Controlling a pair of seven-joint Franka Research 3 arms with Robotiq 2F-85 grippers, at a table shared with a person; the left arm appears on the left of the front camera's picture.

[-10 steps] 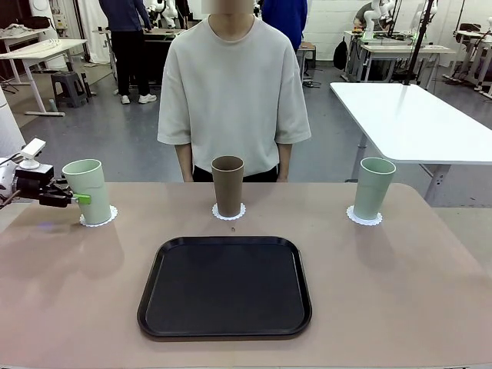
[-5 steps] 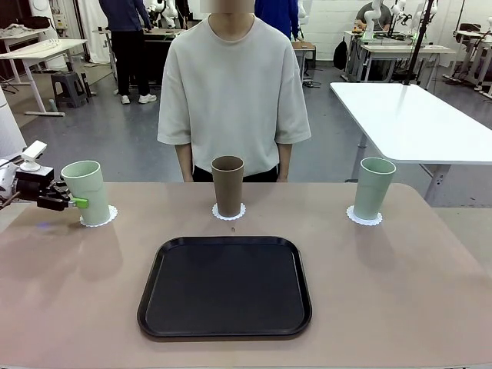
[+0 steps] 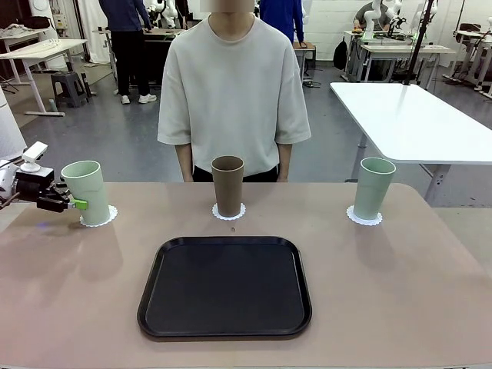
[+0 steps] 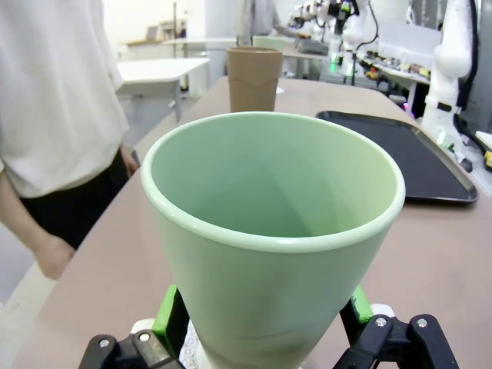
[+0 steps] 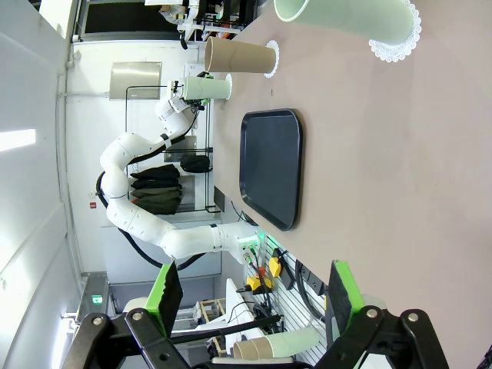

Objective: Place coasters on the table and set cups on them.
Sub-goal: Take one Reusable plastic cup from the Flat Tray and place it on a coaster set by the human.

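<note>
Three cups stand on white scalloped coasters along the far side of the table (image 3: 400,292). The left mint cup (image 3: 84,191) is on a coaster (image 3: 109,215), the brown cup (image 3: 227,184) on another coaster (image 3: 240,212), and the right mint cup (image 3: 373,187) on a third coaster (image 3: 364,221). My left gripper (image 3: 76,204) is open at the left cup's lower side. In the left wrist view its green pads (image 4: 171,317) flank that cup (image 4: 269,231). My right gripper (image 5: 254,273) is open and holds nothing. It looks along the table at the right mint cup (image 5: 346,17).
A black rounded-square tray (image 3: 224,286) lies in the middle of the table near my side. A person (image 3: 233,92) stands behind the brown cup, arms at their sides. A white table (image 3: 415,115) stands at the back right.
My left gripper has drawn back slightly to the left, away from the left mint cup. The cup stays on its coaster. Nothing else has moved.
</note>
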